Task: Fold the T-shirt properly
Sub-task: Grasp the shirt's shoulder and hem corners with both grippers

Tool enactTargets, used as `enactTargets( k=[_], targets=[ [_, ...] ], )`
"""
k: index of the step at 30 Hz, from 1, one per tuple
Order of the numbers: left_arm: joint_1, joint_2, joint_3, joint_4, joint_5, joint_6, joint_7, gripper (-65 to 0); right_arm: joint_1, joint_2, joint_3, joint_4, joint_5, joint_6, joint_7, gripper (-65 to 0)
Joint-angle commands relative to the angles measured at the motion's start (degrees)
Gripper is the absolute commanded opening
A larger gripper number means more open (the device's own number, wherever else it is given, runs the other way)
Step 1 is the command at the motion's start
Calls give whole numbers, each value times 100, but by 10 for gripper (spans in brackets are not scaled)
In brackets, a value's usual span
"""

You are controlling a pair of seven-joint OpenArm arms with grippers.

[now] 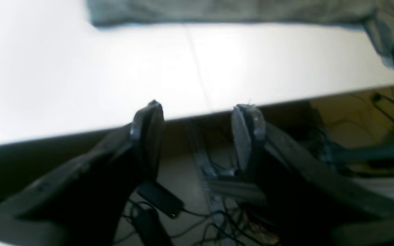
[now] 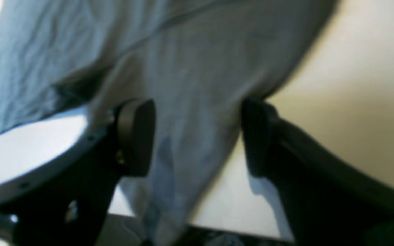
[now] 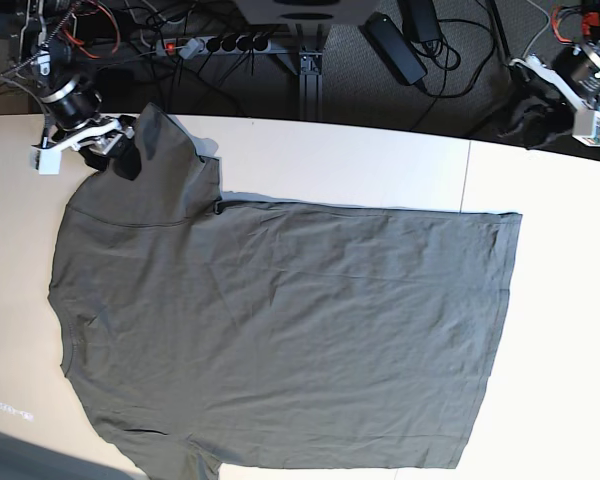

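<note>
The dark grey-olive T-shirt (image 3: 280,330) lies spread flat on the pale table (image 3: 380,165), collar to the left and hem to the right. My right gripper (image 3: 120,155) hovers at the far left sleeve. In the right wrist view the right gripper (image 2: 197,136) is open, with sleeve cloth (image 2: 190,85) lying between and behind the wide-set fingers, not pinched. My left gripper (image 3: 530,120) hangs beyond the table's far right corner, away from the shirt. Seen from the left wrist, this gripper (image 1: 198,133) is open and empty, and the shirt's edge (image 1: 231,10) lies across the table (image 1: 115,68).
Past the table's far edge lie a power strip (image 3: 210,45), a black adapter (image 3: 395,45) and tangled cables. A seam (image 3: 467,180) crosses the tabletop near the shirt's hem. The left wrist view shows cables on the floor (image 1: 200,218) below the table edge.
</note>
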Motion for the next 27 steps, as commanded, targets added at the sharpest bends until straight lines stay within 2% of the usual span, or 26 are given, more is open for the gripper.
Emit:
enactTargets(
  k=[1,4,9,13,16,21,27],
  targets=[
    [-68,-151,-120,85,-197,-97,13,-294,-68,-72,-79,-11,-133,313,-291,-246],
    [-378,-382,-181,83,-527,-97,415,-293,-68,-313,-122,-11,-144,313,-289,-246],
    [-1049,-546,35,-105,-516,-97,640,-273,-68,-516,-125,-11,-243,313,-275,-246],
    [-1635,-546,358,-708,-420,-13,636,-256,-68,-525,-125,-11,-382,310,-264,-246],
    [-2201,-522,647,-1394,-221,181,632,-256,-70,-525,-125,-11,-402,310,-192,-247],
    [-2986,-516,960,-2441,-337,192,756,-256,-70,-525,-125,-11,-466,310,-144,-247],
    [-3392,-511,1279,-2905,-520,190,876,-256,-70,-525,-122,-11,-535,310,76,-247]
  ],
)
